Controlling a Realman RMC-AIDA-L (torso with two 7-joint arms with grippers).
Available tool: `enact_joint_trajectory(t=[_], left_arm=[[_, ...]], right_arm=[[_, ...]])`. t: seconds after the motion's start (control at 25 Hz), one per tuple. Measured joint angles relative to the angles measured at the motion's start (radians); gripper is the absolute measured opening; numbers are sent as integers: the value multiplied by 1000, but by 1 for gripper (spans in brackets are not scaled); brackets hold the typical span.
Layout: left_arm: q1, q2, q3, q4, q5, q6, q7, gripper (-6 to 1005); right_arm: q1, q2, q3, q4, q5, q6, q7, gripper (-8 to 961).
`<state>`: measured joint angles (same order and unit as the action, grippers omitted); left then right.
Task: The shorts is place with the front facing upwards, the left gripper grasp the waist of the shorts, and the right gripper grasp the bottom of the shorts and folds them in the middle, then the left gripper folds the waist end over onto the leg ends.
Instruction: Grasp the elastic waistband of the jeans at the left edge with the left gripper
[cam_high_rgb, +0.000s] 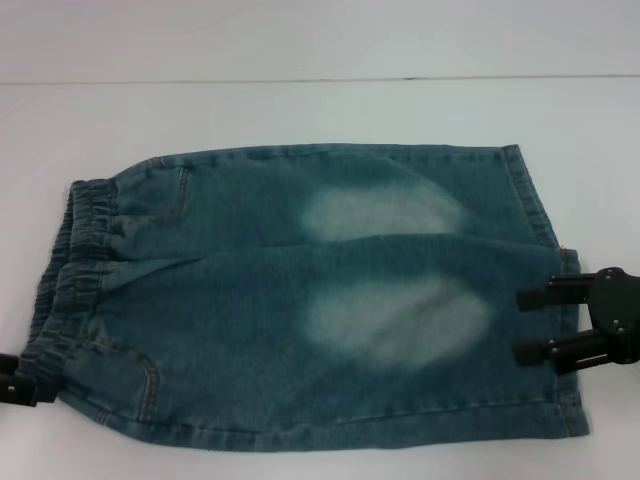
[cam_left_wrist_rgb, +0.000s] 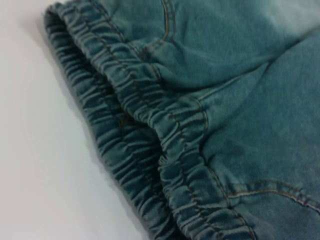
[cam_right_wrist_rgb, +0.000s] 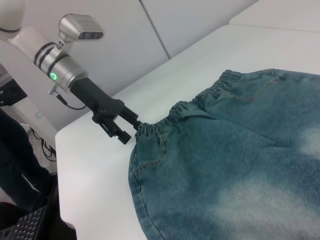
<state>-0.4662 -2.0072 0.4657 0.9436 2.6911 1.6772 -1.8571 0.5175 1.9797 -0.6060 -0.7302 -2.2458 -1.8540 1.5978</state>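
Blue denim shorts (cam_high_rgb: 300, 300) lie flat on the white table (cam_high_rgb: 320, 110), front up, with faded patches on each leg. The elastic waist (cam_high_rgb: 65, 270) is at the left and the leg ends (cam_high_rgb: 545, 250) at the right. My right gripper (cam_high_rgb: 522, 325) is open at the near leg's hem, its two black fingers lying over the cloth edge. My left gripper (cam_high_rgb: 15, 378) shows only at the near-left corner of the waist. In the right wrist view the left gripper (cam_right_wrist_rgb: 131, 129) is open, its fingertips at the waistband (cam_right_wrist_rgb: 195, 105) edge. The left wrist view is filled by the gathered waistband (cam_left_wrist_rgb: 140, 115).
The table's left edge and corner (cam_right_wrist_rgb: 65, 145) lie just beyond the left arm (cam_right_wrist_rgb: 65, 75), with dark floor clutter (cam_right_wrist_rgb: 25, 220) below. A pale wall (cam_high_rgb: 320, 40) rises behind the table.
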Motion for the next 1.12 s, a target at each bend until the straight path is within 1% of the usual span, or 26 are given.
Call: enact_joint_trajectory(t=[0.32, 0.56, 0.72, 0.88, 1.12], left_arm=[[-20, -2, 8, -5, 1, 30, -3, 854], [-21, -2, 7, -5, -4, 35, -1, 620], [-24, -7, 5, -10, -5, 30, 0, 373], [-29, -10, 1, -11, -5, 27, -1, 165], [-37, -9, -3, -8, -35, 44, -10, 85]], right_arm=[[-1, 2, 0, 2, 0, 9, -1, 946], [-1, 2, 0, 3, 0, 14, -1, 946], [-1, 2, 0, 3, 0, 14, -1, 946], [-1, 3, 0, 3, 0, 15, -1, 947], [3, 1, 0, 3, 0, 16, 15, 947]])
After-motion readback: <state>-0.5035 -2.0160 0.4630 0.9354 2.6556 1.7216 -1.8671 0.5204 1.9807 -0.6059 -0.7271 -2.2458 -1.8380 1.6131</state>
